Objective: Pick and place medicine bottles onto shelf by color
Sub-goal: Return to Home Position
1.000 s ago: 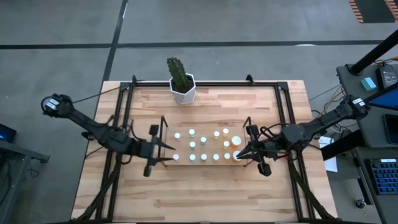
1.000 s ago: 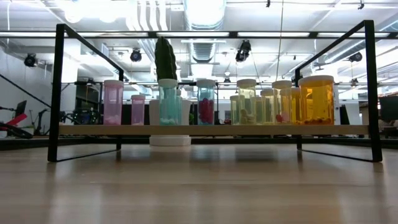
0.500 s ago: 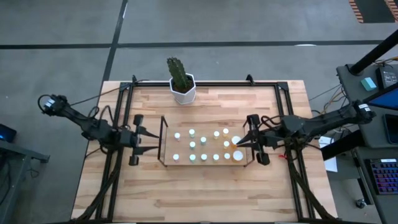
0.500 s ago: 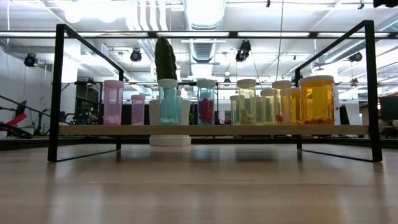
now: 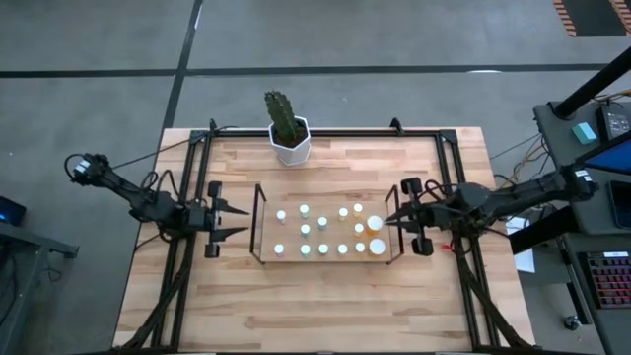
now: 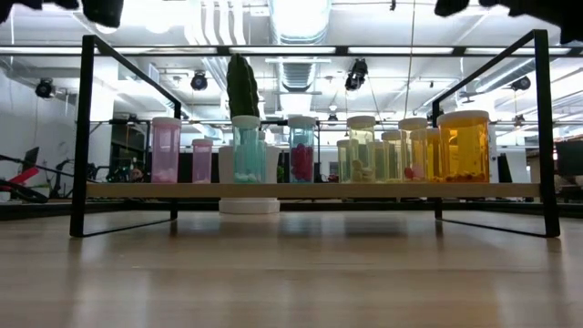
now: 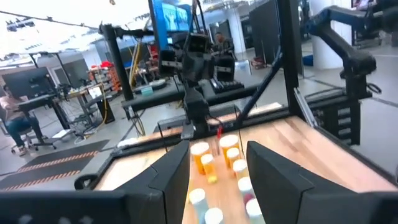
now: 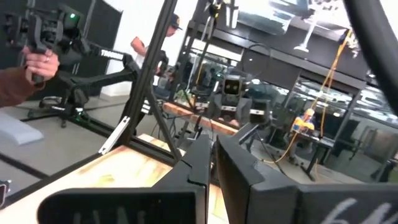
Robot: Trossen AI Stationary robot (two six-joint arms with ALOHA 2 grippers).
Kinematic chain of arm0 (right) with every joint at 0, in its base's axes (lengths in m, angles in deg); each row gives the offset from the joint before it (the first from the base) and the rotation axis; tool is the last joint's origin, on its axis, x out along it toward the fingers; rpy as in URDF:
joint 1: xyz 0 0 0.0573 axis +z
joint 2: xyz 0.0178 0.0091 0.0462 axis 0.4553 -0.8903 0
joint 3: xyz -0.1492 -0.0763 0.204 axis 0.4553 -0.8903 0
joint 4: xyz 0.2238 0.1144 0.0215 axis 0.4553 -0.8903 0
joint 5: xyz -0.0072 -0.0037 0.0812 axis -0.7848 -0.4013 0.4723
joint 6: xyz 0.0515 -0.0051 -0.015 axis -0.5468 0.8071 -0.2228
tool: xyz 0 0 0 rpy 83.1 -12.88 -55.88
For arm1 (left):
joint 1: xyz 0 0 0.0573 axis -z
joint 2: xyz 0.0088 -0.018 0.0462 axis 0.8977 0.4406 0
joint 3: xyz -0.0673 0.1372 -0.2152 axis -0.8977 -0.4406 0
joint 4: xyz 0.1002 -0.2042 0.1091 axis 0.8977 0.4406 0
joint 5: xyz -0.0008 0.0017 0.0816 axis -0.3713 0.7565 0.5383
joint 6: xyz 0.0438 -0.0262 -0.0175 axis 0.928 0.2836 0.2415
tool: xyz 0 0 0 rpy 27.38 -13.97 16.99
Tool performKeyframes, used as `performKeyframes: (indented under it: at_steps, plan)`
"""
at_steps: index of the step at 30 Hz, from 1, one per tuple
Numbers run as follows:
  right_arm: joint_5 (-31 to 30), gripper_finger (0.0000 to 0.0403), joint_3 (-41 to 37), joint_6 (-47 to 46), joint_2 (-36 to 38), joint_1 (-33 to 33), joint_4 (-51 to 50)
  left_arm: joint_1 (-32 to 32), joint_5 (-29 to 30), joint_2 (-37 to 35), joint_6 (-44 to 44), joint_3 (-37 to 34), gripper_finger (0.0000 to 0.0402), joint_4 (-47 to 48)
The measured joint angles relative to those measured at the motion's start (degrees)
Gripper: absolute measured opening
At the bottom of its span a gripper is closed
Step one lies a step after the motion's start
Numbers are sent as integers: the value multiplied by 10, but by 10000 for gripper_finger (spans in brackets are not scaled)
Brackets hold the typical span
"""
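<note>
The medicine bottles (image 5: 323,230) stand upright with white caps on the shelf (image 5: 258,225), a low wire rack with a light wood base (image 6: 310,190) at mid-table. In the low view they run from pink (image 6: 166,150) and teal (image 6: 246,150) on the left to yellow-green (image 6: 362,150) and orange (image 6: 464,146) on the right. My left gripper (image 5: 235,221) is open and empty just off the shelf's left end; in its wrist view (image 7: 217,158) the bottles show between the fingers, farther off. My right gripper (image 5: 388,222) is shut and empty at the shelf's right end, as its wrist view (image 8: 213,163) also shows.
A white hexagonal cactus pot (image 5: 291,144) stands at the table's far edge behind the shelf. A large black frame (image 5: 325,132) edges the table. A person's hand (image 8: 28,65) with a controller shows in the room beyond. Bare wood lies on the shelf's near side (image 5: 325,296).
My left gripper has drawn back from the shelf's left end toward the table's left edge. My right gripper has drawn back from the large bottle at the shelf's near right corner, toward the right and far edges. The bottles have kept still.
</note>
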Motion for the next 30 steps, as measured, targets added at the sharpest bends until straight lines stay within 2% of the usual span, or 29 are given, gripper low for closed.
performKeyframes:
  at_steps: [10, 21, 25, 30]
  plan:
    - [0, 18, -70, -46, 93, -13, 17, 0, 8, -100, -1, -87, 143, -47]
    - [0, 18, -113, -57, 162, -13, 16, 0, 21, -216, 2, -138, 143, -51]
    - [0, 18, -122, -57, 175, -13, 15, 0, 21, -245, 11, -154, 143, -51]
    - [0, 18, -136, -57, 192, -13, 15, 0, 30, -243, 11, -160, 143, -50]
